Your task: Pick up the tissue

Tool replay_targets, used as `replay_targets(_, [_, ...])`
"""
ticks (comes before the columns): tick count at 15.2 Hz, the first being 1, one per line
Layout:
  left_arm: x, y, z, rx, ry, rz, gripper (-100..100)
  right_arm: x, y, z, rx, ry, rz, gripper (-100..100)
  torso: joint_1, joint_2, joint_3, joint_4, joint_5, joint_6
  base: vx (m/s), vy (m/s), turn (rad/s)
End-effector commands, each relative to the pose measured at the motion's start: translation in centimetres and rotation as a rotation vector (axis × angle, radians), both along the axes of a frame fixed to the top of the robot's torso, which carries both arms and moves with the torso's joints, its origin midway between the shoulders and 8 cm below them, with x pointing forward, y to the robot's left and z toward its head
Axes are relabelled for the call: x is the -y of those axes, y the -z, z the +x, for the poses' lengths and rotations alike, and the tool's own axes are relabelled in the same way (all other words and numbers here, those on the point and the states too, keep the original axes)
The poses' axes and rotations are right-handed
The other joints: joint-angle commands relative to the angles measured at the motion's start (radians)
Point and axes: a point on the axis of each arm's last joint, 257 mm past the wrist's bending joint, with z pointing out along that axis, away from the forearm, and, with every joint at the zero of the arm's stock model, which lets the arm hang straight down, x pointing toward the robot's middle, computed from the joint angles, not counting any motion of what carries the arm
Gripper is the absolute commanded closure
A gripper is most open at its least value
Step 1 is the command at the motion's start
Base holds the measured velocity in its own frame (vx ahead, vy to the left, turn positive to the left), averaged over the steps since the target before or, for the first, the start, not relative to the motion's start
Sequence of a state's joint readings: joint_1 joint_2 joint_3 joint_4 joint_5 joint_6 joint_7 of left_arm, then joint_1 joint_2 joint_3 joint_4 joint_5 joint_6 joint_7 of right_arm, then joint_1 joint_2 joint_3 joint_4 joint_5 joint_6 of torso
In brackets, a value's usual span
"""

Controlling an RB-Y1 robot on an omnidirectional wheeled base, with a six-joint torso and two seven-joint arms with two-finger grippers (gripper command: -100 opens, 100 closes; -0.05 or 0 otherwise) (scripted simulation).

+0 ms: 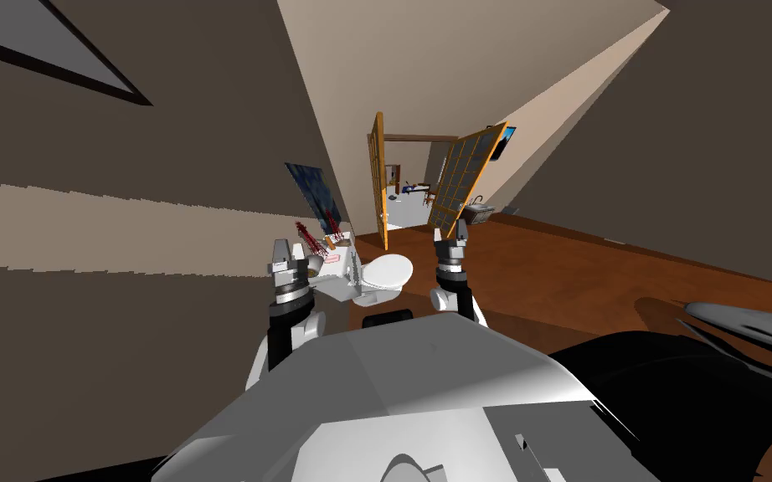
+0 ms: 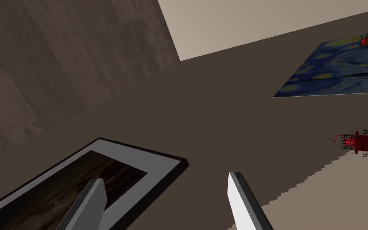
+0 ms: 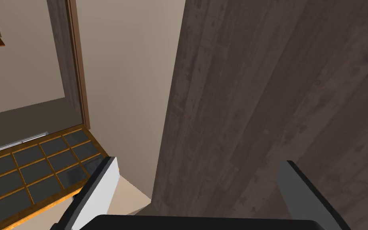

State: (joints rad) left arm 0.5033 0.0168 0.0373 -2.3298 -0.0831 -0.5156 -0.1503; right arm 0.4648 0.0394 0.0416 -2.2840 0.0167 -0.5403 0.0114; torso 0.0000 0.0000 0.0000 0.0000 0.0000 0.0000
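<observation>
Head view: A white toilet (image 1: 386,270) stands against the dark wall, lid down. On its tank lies a small whitish roll, taken to be the tissue (image 1: 331,258). It lies at the tank's near end, and nothing is touching it. Two red caged lanterns (image 1: 307,238) stand at the back of the tank, behind the tissue. A blue painting (image 1: 313,192) hangs on the wall above the toilet. Beyond the toilet, a glazed door with an orange frame (image 1: 462,180) stands open.

The left gripper (image 1: 290,248) hovers just beside the toilet tank on the wall side. It is near the tissue but apart from it, with its fingers spread and nothing between them. The right gripper (image 1: 451,228) is held up on the far side of the toilet bowl, toward the door, well apart from the tissue. Its fingers are also parted.

Left wrist view: The two fingers (image 2: 95,201) stand apart and hold nothing. Past them are the dark wall, a black-framed picture (image 2: 139,159), the blue painting and both red lanterns.

Right wrist view: The two fingers (image 3: 99,191) stand wide apart and empty. They face a wall, with the glazed door to one side.
</observation>
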Motion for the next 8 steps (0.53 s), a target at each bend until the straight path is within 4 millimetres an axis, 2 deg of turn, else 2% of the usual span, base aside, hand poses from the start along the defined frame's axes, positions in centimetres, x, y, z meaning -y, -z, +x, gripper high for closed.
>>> replay_targets(1, [0.3,0.2,0.2,-0.011,0.013,0.023,-100,0.0,0.0,0.0,0.000,0.000,0.000,0,0.000,0.000,0.000,0.000,0.000,0.000,0.000,0.000,0.000])
replay_targets(8, [0.9,2.3,2.0,-0.113,0.053,0.099,-100,0.0,0.0,0.0,0.000,0.000,0.000,0,0.003,0.001,0.001,0.000,0.001,0.000,-0.015,0.026,-0.007])
